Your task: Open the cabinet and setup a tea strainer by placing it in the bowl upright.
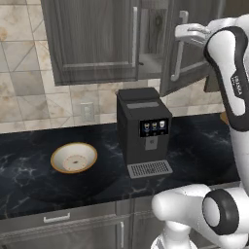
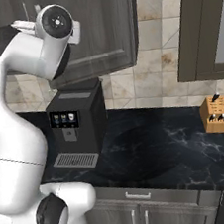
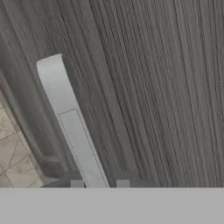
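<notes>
Beige marbled tile backsplash (image 1: 29,82) with a wall outlet (image 1: 87,111), over a black marble counter (image 2: 158,148). Black coffee machine (image 1: 143,131) mid-counter against the wall, knife block (image 2: 218,114) near the right end, grey base cabinets (image 2: 147,214) underneath.

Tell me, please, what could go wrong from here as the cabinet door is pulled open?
The hand grips the silver handle well in from its ends, but it could still slip off. The right cabinet door is only partly open and may fall short. Swinging wider, the arm could clip the coffee machine below.

The cabinet (image 1: 92,44) shows matt grey-brown wood grain, its bar handle (image 3: 72,127) smooth satin metal. The table (image 1: 194,151) is glossy black marble; the bowl (image 1: 74,157) looks glazed ceramic.
</notes>
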